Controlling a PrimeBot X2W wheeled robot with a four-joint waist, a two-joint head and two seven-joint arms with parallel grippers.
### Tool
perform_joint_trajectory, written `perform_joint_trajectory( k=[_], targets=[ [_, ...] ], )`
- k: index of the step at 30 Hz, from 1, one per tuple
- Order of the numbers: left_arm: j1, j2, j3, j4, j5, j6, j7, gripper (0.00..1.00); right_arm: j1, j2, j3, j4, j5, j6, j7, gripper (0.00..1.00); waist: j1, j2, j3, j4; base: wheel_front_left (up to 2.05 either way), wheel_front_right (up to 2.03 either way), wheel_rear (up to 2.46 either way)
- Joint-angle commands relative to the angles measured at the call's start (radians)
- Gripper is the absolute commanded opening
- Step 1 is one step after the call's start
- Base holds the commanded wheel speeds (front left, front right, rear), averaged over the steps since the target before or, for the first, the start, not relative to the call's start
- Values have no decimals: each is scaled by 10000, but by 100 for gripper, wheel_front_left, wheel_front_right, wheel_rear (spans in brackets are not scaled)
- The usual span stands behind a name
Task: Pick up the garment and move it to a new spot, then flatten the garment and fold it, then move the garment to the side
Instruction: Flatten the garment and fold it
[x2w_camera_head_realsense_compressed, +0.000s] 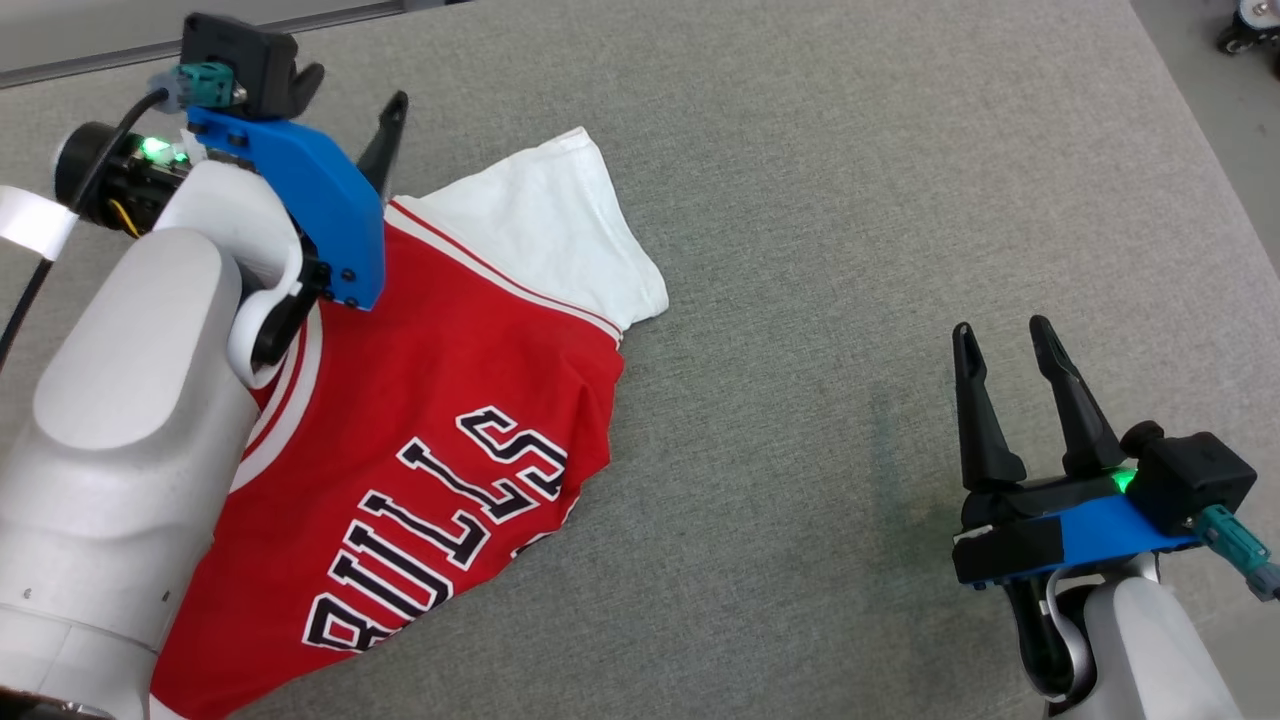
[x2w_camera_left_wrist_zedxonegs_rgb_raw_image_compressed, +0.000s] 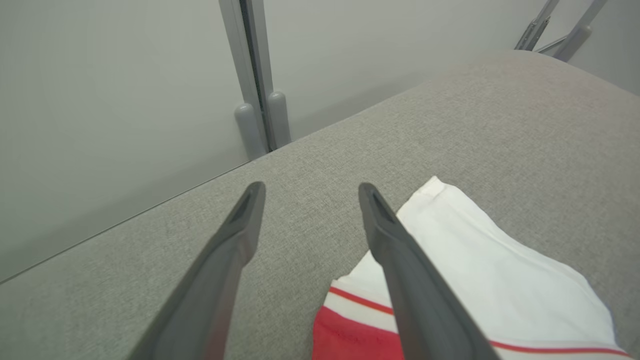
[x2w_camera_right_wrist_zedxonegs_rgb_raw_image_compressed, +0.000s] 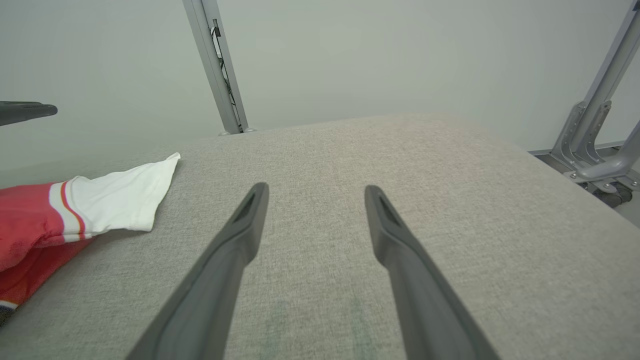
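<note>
Pale, smooth and rounded, the left forearm (x2w_camera_head_realsense_compressed: 120, 420) fills the head view from seven to nine o'clock, its glossy shell covering the near left part of the garment. A flat blue plastic bracket (x2w_camera_head_realsense_compressed: 320, 200) at eleven o'clock carries the left hand (x2w_camera_left_wrist_zedxonegs_rgb_raw_image_compressed: 311, 190). Its two long, tapering, matte dark fingers are spread wide with nothing between them but grey cloth and the jersey's edge. In the left wrist view the finger at five o'clock crosses over the garment's shoulder seam; whether it touches the cloth cannot be told.

Next comes the jersey (x2w_camera_head_realsense_compressed: 450, 400), a red Bulls shirt of fine mesh-like knit, lying crumpled and skewed on the bench (x2w_camera_head_realsense_compressed: 800, 200) from six o'clock up toward twelve. Block lettering (x2w_camera_head_realsense_compressed: 440, 530), black with white outlines, runs diagonally across its chest. A white band with thin red piping edges the armhole, and a soft white sleeve (x2w_camera_head_realsense_compressed: 540, 230) with a stitched hem fans out beyond it toward twelve o'clock, lying flat with mild creases.

Coarse grey woven fabric covers the bench, with a rounded far corner.

At four o'clock, well apart from the jersey, the right hand (x2w_camera_head_realsense_compressed: 1002, 328) hangs over bare weave, fingers parted wide and empty. A black caster (x2w_camera_head_realsense_compressed: 1245, 30) stands on the floor at one o'clock.
</note>
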Motion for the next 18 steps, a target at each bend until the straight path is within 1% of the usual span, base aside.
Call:
perform_joint_trajectory(
  k=[1,6,12,14,15,18],
  targets=[
    [-28,108,-170,76,-255,-55,116,100,-144,-21,-8,-37,41,20,-43,100,-1,0,44,-57,0,0,0],
    [198,286,-1068,470,-1108,-42,813,100,-188,-21,-68,-66,99,22,-44,100,-1,0,188,-156,0,0,0],
    [236,474,-2110,912,-1767,-44,1788,100,-285,-21,-113,-84,78,20,-43,100,-1,0,292,-182,0,0,0],
    [313,469,-2400,1050,-1998,-44,2121,100,-330,-19,-129,-59,55,22,-43,100,-1,0,316,-180,0,0,0],
    [313,469,-2400,1050,-1998,-44,2121,100,-330,-19,-129,-59,55,22,-43,100,-1,0,316,-180,0,0,0],
    [404,482,-3100,1202,-2309,-50,2608,100,-356,-21,-158,-53,25,20,-44,100,-1,0,341,-183,0,0,0]
  ],
)
